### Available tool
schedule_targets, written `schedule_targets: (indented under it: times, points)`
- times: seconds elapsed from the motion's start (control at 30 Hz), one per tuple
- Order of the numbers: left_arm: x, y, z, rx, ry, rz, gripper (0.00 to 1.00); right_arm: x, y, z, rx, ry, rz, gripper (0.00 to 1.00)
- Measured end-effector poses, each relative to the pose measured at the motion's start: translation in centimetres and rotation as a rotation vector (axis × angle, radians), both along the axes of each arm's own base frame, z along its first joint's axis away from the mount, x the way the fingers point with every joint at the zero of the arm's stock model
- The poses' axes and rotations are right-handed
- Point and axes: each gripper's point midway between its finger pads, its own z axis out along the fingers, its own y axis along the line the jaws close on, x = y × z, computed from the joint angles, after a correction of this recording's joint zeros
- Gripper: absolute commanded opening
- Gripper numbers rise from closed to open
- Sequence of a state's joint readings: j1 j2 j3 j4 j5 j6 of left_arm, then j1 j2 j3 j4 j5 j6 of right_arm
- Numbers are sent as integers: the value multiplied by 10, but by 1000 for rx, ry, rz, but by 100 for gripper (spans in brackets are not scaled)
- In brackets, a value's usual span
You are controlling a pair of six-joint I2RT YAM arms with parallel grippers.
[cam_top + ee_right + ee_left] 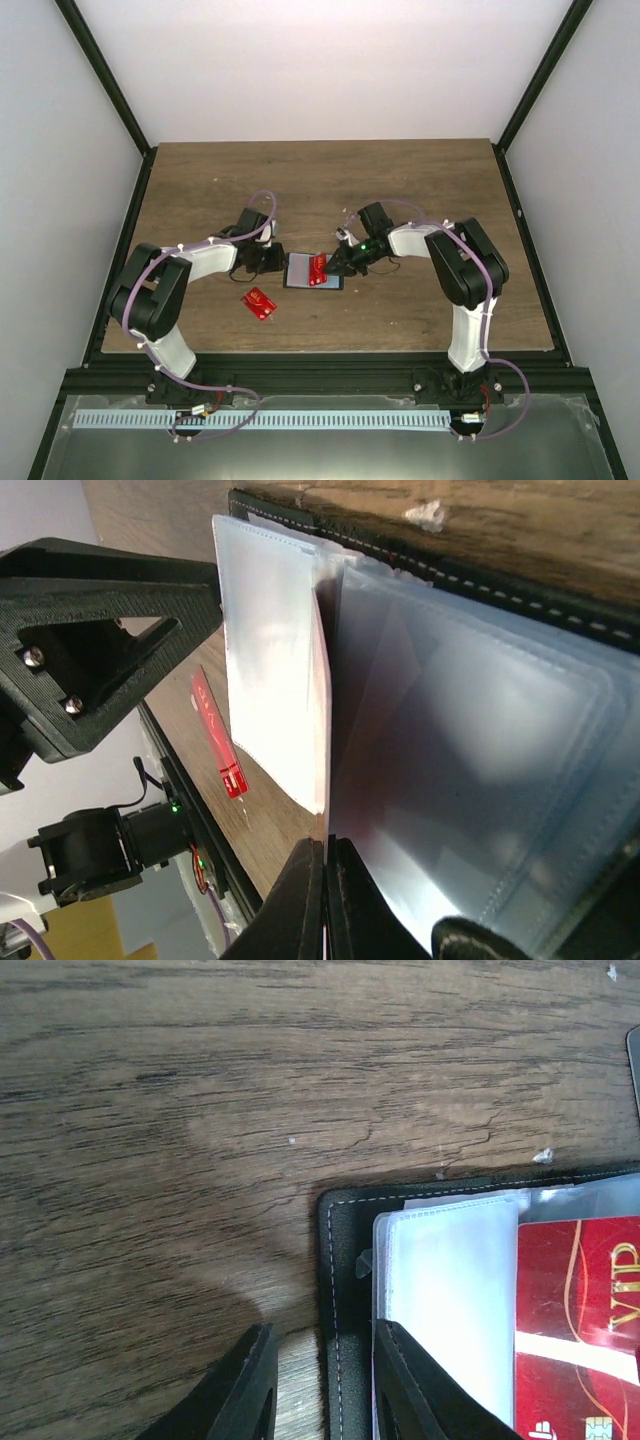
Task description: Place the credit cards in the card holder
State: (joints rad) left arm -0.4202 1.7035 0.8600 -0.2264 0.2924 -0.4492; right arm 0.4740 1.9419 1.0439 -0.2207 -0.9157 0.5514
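The black card holder [298,270] lies open on the table with its clear sleeves up. My right gripper [330,265] is shut on a red card [319,268] with gold marks and holds it tilted over the sleeves. In the right wrist view that card [322,730] is edge-on between the closed fingers [322,880], among the sleeves. My left gripper [275,262] is at the holder's left edge. In the left wrist view its fingers [325,1385] are apart, astride the black cover edge [345,1260], beside the red card [580,1330]. A second red card [260,302] lies on the table.
The second red card also shows in the right wrist view [215,735], near the table's front edge. The left gripper's black body [100,630] stands close to the holder's left edge. Black frame rails [120,110] border the wooden table.
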Motion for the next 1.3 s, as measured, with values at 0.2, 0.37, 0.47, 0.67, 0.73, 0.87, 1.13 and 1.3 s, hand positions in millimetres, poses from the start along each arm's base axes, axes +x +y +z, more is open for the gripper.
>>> schedule_targets:
  times: [0.2, 0.37, 0.47, 0.67, 0.73, 0.87, 1.13, 1.3]
  points:
    - [-1, -1, -1, -11, -1, -6, 27, 3, 4, -1, 17, 7, 0, 1]
    - [-1, -3, -1, -25, -6, -9, 27, 3, 6, -2, 28, 12, 1, 1]
    - [-1, -4, -1, -32, -10, -9, 27, 3, 9, 0, 36, 12, 1, 1]
    - [-2, -5, -1, -47, -14, 1, 27, 2, 18, 0, 51, 7, 6, 1]
    - [-2, -5, -1, -51, -17, 3, 26, 2, 21, -1, 54, 11, 5, 1]
    - [-2, -4, -1, -60, -23, 11, 26, 2, 27, -3, 65, 14, 3, 1]
    - [-8, -4, -1, -90, -17, 35, 26, -4, 36, -6, 76, 25, -16, 1]
    - [-11, -4, -1, -101, -16, 41, 26, -4, 43, -4, 83, 24, -33, 1]
